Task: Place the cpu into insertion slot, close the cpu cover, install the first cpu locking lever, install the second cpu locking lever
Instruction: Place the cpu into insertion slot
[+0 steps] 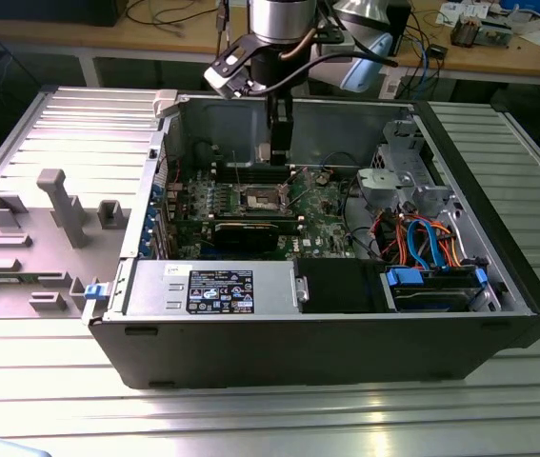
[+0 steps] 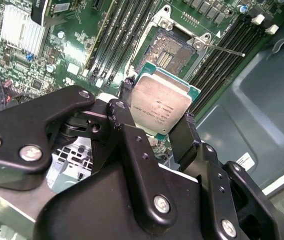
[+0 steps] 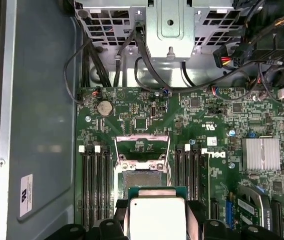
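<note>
Your claw (image 2: 156,116) grips the cpu (image 2: 164,100) by its edges, hovering near the open insertion slot (image 2: 167,50). Hold the chip level, square its corners with the socket, and lower gently without sliding.

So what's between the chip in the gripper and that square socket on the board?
Nothing: in the second wrist view only open air separates the cpu from the uncovered insertion slot.

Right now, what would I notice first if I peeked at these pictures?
The shiny square cpu, pinched in the black gripper, hangs above the green board. Near it sits the bare insertion slot, its cpu cover lifted open, all inside a big open computer case.
</note>
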{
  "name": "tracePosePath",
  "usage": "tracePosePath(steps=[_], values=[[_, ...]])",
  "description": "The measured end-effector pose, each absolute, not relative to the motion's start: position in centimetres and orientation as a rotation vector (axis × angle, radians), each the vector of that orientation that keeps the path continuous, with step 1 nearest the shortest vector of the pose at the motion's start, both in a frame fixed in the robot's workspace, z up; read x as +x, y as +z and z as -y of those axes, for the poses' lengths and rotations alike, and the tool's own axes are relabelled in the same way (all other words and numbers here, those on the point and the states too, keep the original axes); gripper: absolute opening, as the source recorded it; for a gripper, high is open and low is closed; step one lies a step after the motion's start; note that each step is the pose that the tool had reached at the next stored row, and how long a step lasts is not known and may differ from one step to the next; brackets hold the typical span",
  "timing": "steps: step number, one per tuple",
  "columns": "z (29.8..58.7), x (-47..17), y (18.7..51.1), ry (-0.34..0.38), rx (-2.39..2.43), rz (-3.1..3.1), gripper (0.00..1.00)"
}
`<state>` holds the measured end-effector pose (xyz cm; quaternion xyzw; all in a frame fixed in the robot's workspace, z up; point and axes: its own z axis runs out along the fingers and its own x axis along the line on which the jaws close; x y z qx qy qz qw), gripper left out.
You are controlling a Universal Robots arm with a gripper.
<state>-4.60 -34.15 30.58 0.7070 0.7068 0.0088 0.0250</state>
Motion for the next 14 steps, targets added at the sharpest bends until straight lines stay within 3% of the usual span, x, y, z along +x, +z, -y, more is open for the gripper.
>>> tracePosePath(steps=[14], values=[[34.12, -4.70, 29.61, 0.036, 2.190, -2.189, 0.54]])
